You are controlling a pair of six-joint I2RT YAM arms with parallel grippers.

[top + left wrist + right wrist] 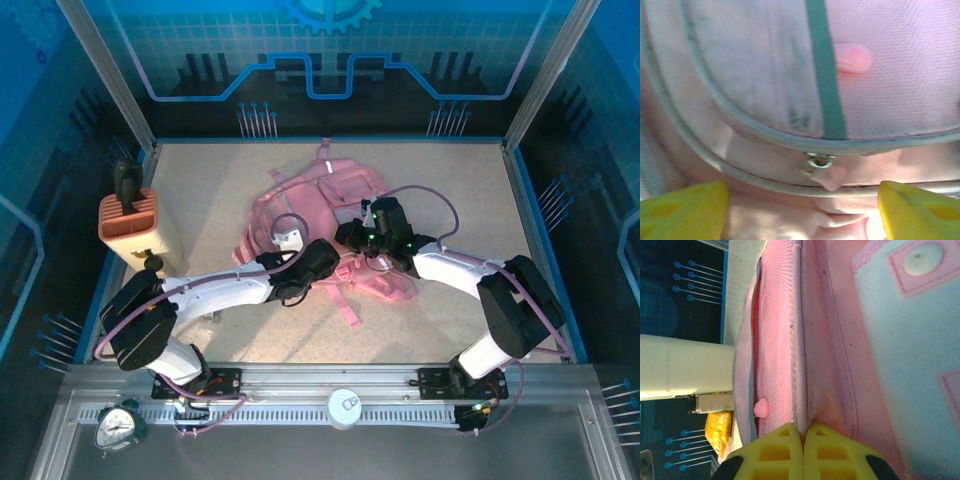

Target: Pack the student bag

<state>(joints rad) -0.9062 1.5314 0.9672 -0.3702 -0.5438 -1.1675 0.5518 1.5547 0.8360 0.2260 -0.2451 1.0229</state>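
left gripper hangs spread over the bag, which lies in the middle of the table. the zip pull sits just ahead, between the fingers and slightly right of centre. the zip track runs crosswise, so the pull probably travels sideways. right gripper, pressed together, pinches a bag seam nearby.

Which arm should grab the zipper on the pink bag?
Left, probably. The left gripper is open, with the zip pull right between its fingers. The right gripper is shut and seems to be pinching the bag, so it looks busy.
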